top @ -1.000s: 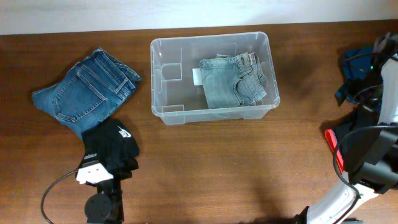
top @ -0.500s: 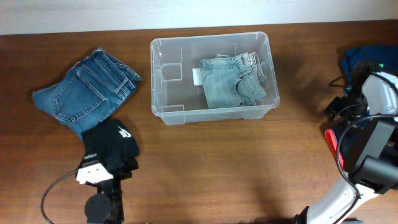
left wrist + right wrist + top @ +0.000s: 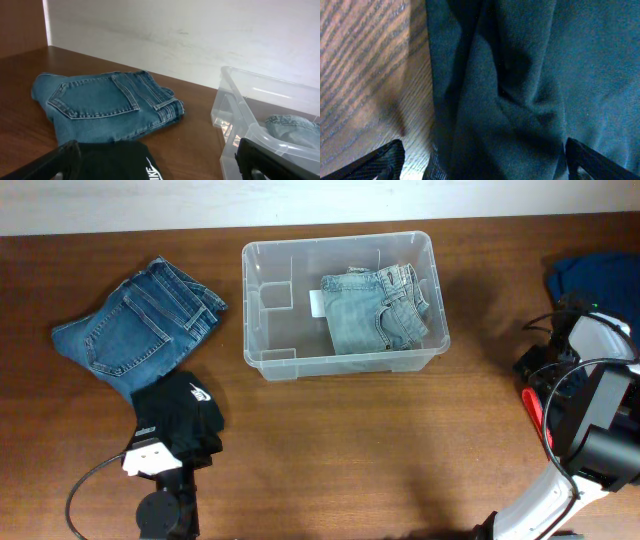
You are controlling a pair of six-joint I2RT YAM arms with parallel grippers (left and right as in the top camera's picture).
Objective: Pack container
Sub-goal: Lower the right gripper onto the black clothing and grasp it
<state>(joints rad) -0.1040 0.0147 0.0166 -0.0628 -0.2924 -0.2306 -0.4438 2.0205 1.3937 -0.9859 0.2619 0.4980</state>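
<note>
Overhead, container: the large clear rectangular plastic container (image 3: 262, 330), with rounded corners and a thick rim, stands upright on the brown wooden table (image 3: 350, 440), at the far middle.
Overhead, contents: pale blue folded denim jeans (image 3: 375, 312) lie in its right half, just beside a white label (image 3: 317, 303) on its floor.
Overhead, left side: dark blue folded denim jeans (image 3: 130, 330) lie well left of the container; a black fabric garment (image 3: 180, 415) with a white logo touches their near edge.
Overhead, arms: the left arm (image 3: 150, 465) sits at the black garment's near edge; the white right arm (image 3: 600, 350) stands beside a dark blue crumpled cloth (image 3: 590, 278) at the table's right edge.
Left wrist, left gripper: the left gripper (image 3: 157, 155) has its fingers wide apart, holding nothing, low over the black garment.
Left wrist, container: at the right, near the right finger, with the pale jeans visible through its wall.
Right wrist, right gripper: the right gripper (image 3: 482, 160) has its fingers spread wide, close above the wrinkled dark blue cloth; whether they touch it cannot be told.
Right wrist, table: bare wood shows at the left.
</note>
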